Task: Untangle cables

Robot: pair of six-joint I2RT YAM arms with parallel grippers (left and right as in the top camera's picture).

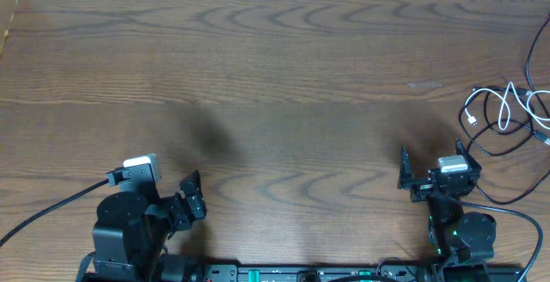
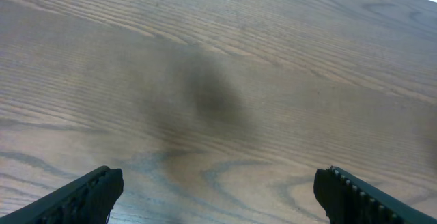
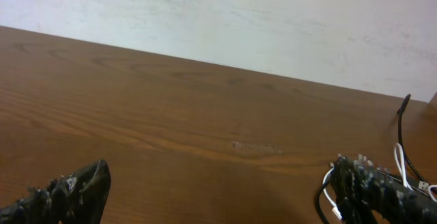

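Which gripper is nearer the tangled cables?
The right gripper; the cables lie just beyond it at the table's right edge, far from the left gripper.

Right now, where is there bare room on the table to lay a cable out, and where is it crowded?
The table is bare across its middle and left, from the far edge down to the left hand and right hand, both open and empty. The only crowded patch is the right edge, where the white cable and black cable lie looped together.

White cable [image 1: 486, 94] tangled with black cable [image 1: 497, 154] at right edge of desk [image 1: 275, 76]; left gripper [image 1: 196, 194] and right gripper [image 1: 431, 150] gaping, touching neither.
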